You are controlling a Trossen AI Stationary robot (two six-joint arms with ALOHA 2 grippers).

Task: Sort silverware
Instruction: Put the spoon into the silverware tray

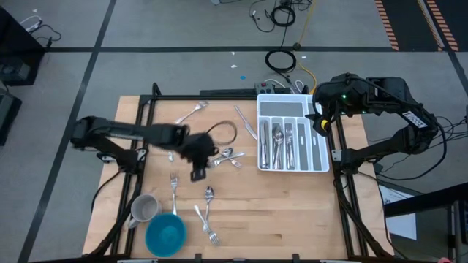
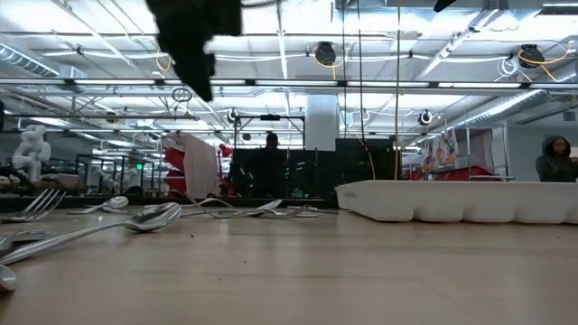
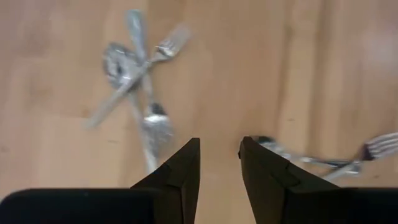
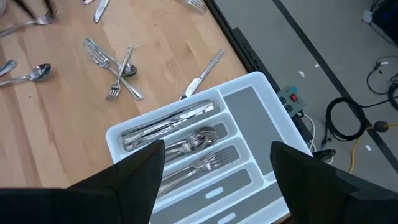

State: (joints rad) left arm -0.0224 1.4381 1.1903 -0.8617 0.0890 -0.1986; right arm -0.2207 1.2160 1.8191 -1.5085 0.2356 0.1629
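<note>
Loose silverware lies flat on the wooden table: a crossed cluster of forks and spoons (image 1: 228, 157) at the middle, single pieces (image 1: 174, 184) (image 1: 208, 196) nearer the front, and a fork (image 1: 191, 113) and a knife (image 1: 247, 120) farther back. More silverware (image 1: 281, 142) lies in the white tray (image 1: 292, 98). My left gripper (image 1: 199, 172) hangs above the table just left of the cluster. It is open by a narrow gap and empty (image 3: 219, 146), and the cluster (image 3: 137, 81) lies ahead of it. My right gripper (image 4: 217, 152) is wide open and empty, above the tray's right edge (image 1: 319, 120).
A grey mug (image 1: 144, 208) and a blue bowl (image 1: 165, 234) stand at the front left. A black cable loop (image 1: 223, 134) arches from my left gripper. In the low view the tray (image 2: 452, 200) stands at the right and spoons (image 2: 153, 217) lie at the left.
</note>
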